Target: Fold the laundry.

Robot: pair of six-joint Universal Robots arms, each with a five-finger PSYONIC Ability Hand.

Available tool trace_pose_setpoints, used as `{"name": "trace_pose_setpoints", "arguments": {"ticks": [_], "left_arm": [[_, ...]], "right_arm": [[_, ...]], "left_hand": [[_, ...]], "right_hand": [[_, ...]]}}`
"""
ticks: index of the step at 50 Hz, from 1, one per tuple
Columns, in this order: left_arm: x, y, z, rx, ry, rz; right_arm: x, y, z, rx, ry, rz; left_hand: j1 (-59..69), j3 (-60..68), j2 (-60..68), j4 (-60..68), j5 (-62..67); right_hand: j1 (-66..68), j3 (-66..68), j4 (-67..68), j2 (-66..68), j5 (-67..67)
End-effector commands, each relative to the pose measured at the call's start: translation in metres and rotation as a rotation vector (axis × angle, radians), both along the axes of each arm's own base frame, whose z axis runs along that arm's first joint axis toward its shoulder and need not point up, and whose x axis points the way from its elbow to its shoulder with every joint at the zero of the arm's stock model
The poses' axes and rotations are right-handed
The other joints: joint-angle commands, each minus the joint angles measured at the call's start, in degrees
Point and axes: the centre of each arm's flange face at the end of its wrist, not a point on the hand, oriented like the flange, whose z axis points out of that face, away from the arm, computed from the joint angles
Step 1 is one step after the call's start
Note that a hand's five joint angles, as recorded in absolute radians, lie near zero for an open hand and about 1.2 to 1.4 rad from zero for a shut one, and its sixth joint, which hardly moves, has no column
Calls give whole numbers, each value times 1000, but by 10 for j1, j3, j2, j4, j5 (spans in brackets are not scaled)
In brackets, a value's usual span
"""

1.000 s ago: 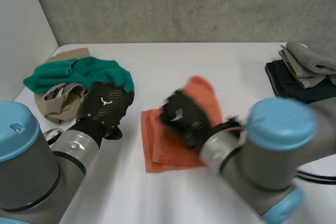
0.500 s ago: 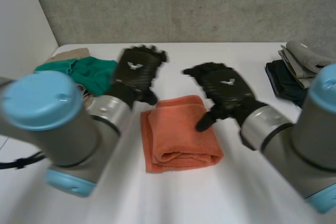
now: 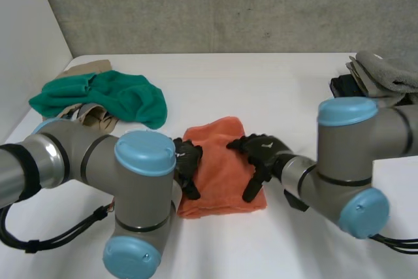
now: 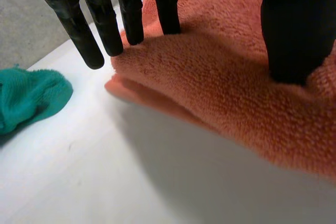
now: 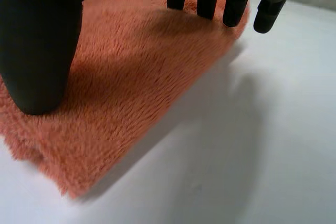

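Observation:
A folded orange towel (image 3: pixel 221 158) lies in the middle of the white table (image 3: pixel 261 89). My left hand (image 3: pixel 185 163) rests on the towel's left edge, open, with its straight fingers (image 4: pixel 101 22) at that edge and its thumb pressed on the pile of the orange towel (image 4: pixel 220 77). My right hand (image 3: pixel 259 153) lies on the towel's right side, also open. Its fingers (image 5: pixel 234 1) reach the far right edge of the orange towel (image 5: pixel 131 77) and its thumb presses down on top. Neither hand curls round the cloth.
A crumpled green cloth (image 3: pixel 108 95) lies over a beige garment (image 3: pixel 81 122) at the back left; the green cloth (image 4: pixel 26 98) is beyond my left fingertips. A stack of folded grey and dark items (image 3: pixel 375 83) sits at the right edge. A grey wall stands behind.
The right hand let go of the towel flap it was carrying over. Both hands swung beyond the towel, then came down flat onto its left and right sides.

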Motion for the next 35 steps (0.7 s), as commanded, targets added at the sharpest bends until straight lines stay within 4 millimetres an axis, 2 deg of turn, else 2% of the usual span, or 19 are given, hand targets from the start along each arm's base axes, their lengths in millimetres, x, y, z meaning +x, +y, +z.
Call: {"name": "trace_pose_setpoints", "arguments": {"ticks": [1, 4, 5, 6, 8, 10, 12, 13, 14, 18, 22, 28, 35], "left_arm": [[5, 8, -4, -13, -83, -45], [4, 5, 13, -49, -50, -40], [4, 4, 20, -63, -35, -39], [4, 2, 35, -93, -3, -38], [5, -4, 51, -127, 32, -31], [7, -13, 73, -176, 88, -40], [7, -17, 87, -202, 126, -70], [6, -18, 93, -213, 144, -90], [4, -19, 105, -230, 179, -140], [-3, -15, 124, -236, 244, -297], [-9, -10, 130, -204, 292, -428], [-11, -8, 136, -142, 339, -478], [-11, -9, 137, -137, 349, -475]], "right_arm": [[2, -5, -1, -113, 112, 28], [-1, -7, 13, -171, 124, 1], [-3, -6, 25, -208, 121, -13], [-3, -5, 29, -223, 118, -16], [-3, 0, 38, -251, 104, -14], [0, 13, 48, -302, 84, 12], [3, 24, 54, -346, 73, 33], [5, 36, 55, -384, 73, 58], [6, 41, 54, -401, 77, 70], [6, 67, 34, -445, 112, 136], [7, 83, 17, -460, 129, 179], [11, 81, -10, -450, 141, 188], [21, 66, -23, -531, 104, 167]], "left_hand": [[-40, -10, -10, -5, -21], [-42, -12, -12, -7, -23], [-44, -14, -13, -9, -25], [-46, -15, -15, -10, -26], [-49, -19, -18, -14, -30], [-76, -45, -45, -40, -57], [-79, -49, -49, -44, -60], [-79, -49, -49, -44, -60], [-89, -59, -59, -54, -70], [-101, -71, -70, -66, -82], [-116, -86, -86, -81, -97], [-116, -86, -86, -81, -97], [-116, -86, -86, -81, -97]], "right_hand": [[-24, -17, -18, -11, -28], [-24, -17, -18, -11, -28], [-24, -17, -18, -11, -28], [-24, -17, -18, -11, -28], [-24, -17, -18, -11, -28], [-24, -17, -18, -11, -28], [-24, -17, -18, -11, -28], [-24, -17, -18, -11, -28], [-24, -17, -18, -11, -28], [-24, -17, -18, -11, -28], [-24, -17, -18, -11, -28], [-24, -17, -18, -11, -28], [-24, -17, -18, -11, -28]]}}
